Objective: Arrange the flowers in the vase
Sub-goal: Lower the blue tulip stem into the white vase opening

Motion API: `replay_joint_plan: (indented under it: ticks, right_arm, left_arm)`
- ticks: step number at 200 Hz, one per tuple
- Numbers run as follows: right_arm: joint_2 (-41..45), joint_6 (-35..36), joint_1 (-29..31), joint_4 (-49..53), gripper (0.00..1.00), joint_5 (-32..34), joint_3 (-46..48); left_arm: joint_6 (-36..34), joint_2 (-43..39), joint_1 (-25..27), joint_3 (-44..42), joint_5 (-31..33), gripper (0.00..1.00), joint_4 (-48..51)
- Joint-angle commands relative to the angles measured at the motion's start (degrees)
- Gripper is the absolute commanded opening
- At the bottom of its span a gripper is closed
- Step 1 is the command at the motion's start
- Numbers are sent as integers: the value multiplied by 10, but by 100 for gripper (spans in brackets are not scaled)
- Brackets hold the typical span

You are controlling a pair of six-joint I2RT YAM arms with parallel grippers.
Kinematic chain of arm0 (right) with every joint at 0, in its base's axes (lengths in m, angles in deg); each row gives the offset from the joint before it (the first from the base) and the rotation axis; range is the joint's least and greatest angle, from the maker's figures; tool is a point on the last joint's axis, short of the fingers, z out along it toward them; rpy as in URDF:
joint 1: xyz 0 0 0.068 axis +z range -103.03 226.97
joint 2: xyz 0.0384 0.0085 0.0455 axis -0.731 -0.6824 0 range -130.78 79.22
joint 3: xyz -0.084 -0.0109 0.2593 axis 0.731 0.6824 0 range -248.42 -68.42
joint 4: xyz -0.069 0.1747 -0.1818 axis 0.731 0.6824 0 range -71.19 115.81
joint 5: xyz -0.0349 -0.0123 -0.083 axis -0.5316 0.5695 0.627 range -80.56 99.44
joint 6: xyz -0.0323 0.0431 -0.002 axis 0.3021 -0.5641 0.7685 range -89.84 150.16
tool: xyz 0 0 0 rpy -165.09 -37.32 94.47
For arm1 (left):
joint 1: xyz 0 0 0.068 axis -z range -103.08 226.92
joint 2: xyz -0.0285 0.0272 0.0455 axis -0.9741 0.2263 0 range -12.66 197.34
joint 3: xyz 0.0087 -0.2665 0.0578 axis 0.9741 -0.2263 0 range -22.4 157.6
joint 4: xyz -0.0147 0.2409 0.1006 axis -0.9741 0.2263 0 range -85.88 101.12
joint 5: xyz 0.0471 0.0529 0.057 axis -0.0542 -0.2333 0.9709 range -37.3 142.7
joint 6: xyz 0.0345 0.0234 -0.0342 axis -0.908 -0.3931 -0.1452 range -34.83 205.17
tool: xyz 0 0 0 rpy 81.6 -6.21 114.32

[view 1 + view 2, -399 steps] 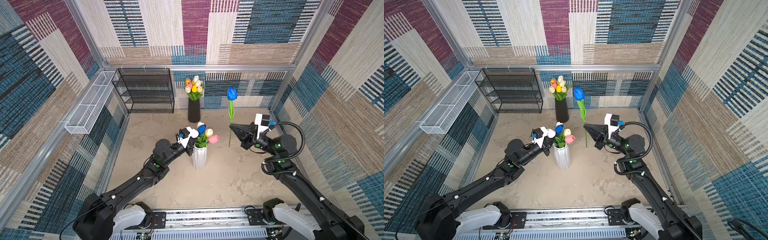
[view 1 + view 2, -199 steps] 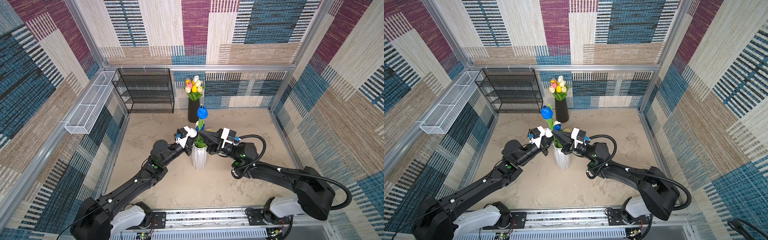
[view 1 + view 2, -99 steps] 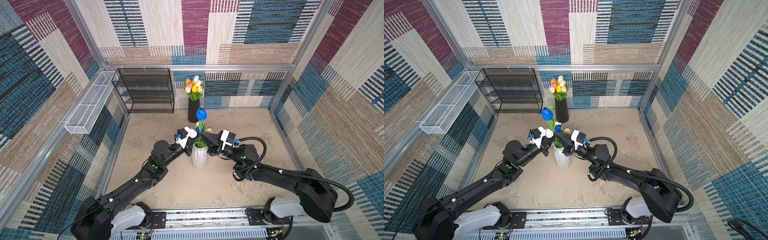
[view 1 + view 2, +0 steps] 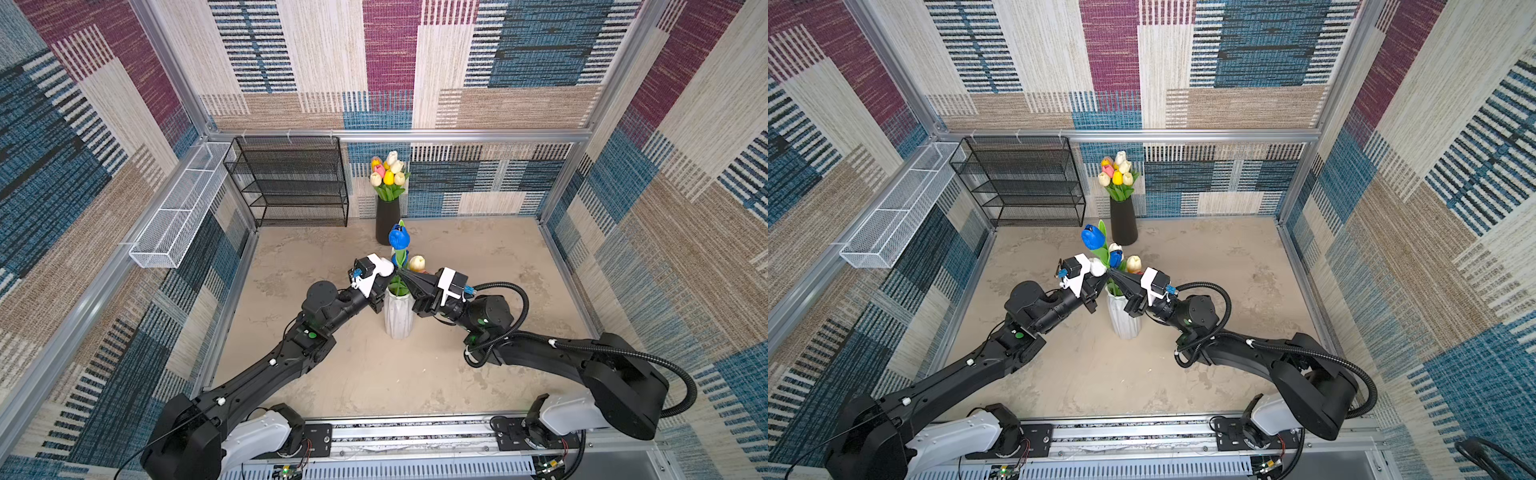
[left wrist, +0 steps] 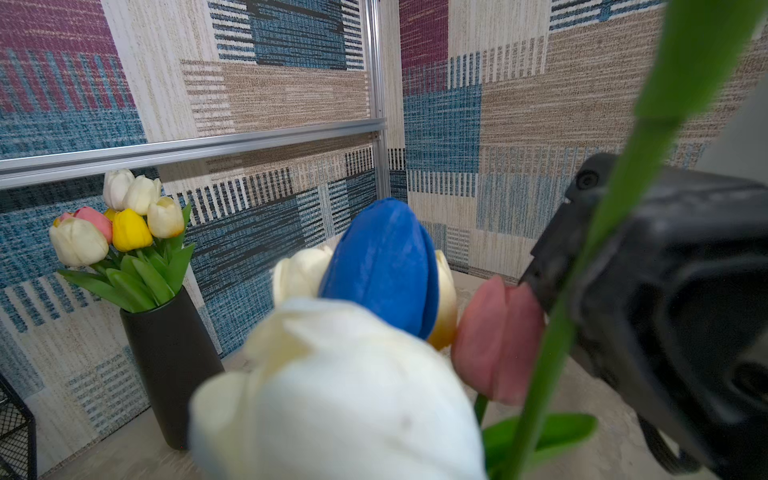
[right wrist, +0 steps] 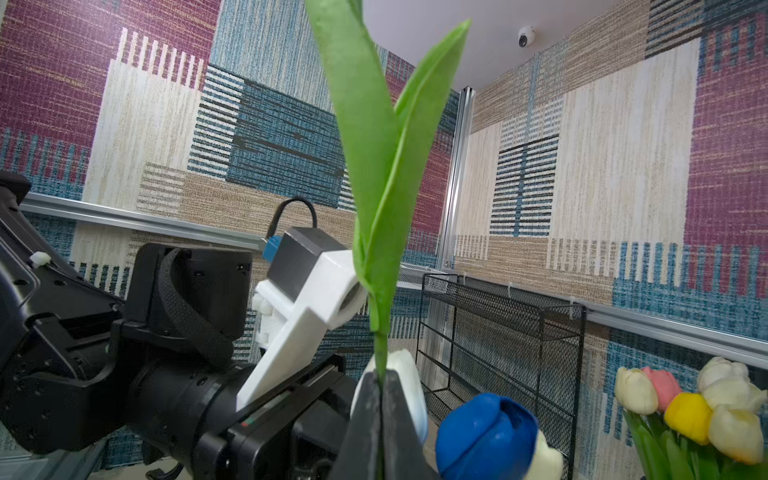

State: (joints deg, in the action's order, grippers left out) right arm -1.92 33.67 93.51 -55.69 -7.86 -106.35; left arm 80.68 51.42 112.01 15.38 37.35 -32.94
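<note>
— Top views: what's changed?
— The blue tulip [image 4: 399,239] sits slightly lower over the white vase [image 4: 398,320]. My right gripper [image 6: 380,376] is clamped on its stem. My left gripper [image 4: 1101,282] is closed beside the vase's rim.

Front vase [image 4: 398,322] mid-floor, flowers [image 4: 417,263] in it, left claw [image 4: 383,286] left, right claw [image 4: 405,275] right, rear vase [image 4: 386,222] behind, rack [image 4: 291,183] back left

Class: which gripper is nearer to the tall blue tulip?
Right. The right gripper is shut on the stem of the tall blue tulip, above the white vase; the left gripper sits at the vase's opposite side.
</note>
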Motion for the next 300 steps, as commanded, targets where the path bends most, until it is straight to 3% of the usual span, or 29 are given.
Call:
replay_joint_plan:
  ticks: [1,48,146,193,222,282,300]
  right_arm:
    - [-2,16,2,17,0,27,3]
    - [-8,31,3,13,0,57,-20]
    - [6,-11,3,60,0,-14,2]
    - [11,-6,5,94,3,1,14]
    - [2,-3,5,89,12,13,22]
    - [35,-4,5,121,42,40,21]
    - [55,-3,4,130,43,47,25]
  left_arm:
    - [-2,2,0,-1,4,10,-19]
    - [-2,4,-1,1,7,10,-20]
    - [-6,-1,0,-3,13,10,-19]
    - [-3,4,0,-5,12,10,-30]
    - [-2,6,0,-3,10,10,-29]
    - [-4,4,0,-14,15,10,-24]
    - [-3,2,0,-22,21,10,-25]
